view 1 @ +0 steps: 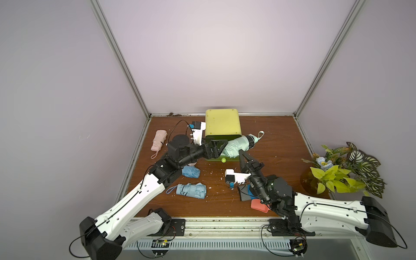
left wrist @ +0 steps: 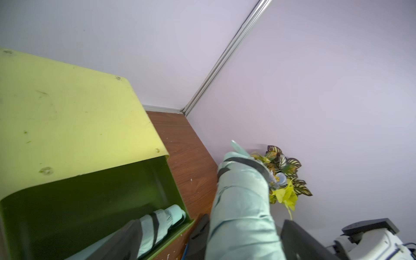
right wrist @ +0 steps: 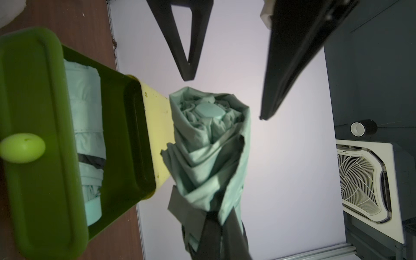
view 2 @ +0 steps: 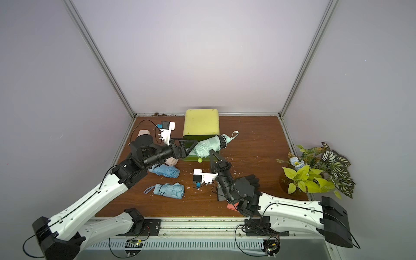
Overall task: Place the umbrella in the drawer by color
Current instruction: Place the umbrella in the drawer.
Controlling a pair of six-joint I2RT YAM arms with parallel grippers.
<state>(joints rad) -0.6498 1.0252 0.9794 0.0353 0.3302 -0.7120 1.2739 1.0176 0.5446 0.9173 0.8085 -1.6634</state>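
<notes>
The brown wooden surface [view 1: 274, 180] is carrying a yellow-green cabinet [view 1: 221, 122], which is standing at its back edge. A leafy plant [view 1: 344, 171] is sitting well off to the cabinet's right.

The cabinet's green drawer [right wrist: 33, 202] is standing pulled out, and a stowed mint umbrella [right wrist: 87, 135] is lying inside it. A raised mint umbrella [view 1: 236, 147] is hanging slantwise above the drawer's right end, its strap poking past the cabinet's right front corner.

The right gripper [view 1: 241, 154] is pointing up from in front of the cabinet, with its jaws clenched on that umbrella's cloth. The left gripper [left wrist: 245, 218] is sitting at the cabinet's left front, and its jaws are gaping wide on either side of the same umbrella.

A pink umbrella [view 1: 158, 140] is lying left of the cabinet. A blue umbrella [view 1: 191, 172] and a nearer blue umbrella [view 1: 191, 190] are lying in front of the cabinet to the left. The round knob [view 1: 223, 160] is showing on the drawer's front.
</notes>
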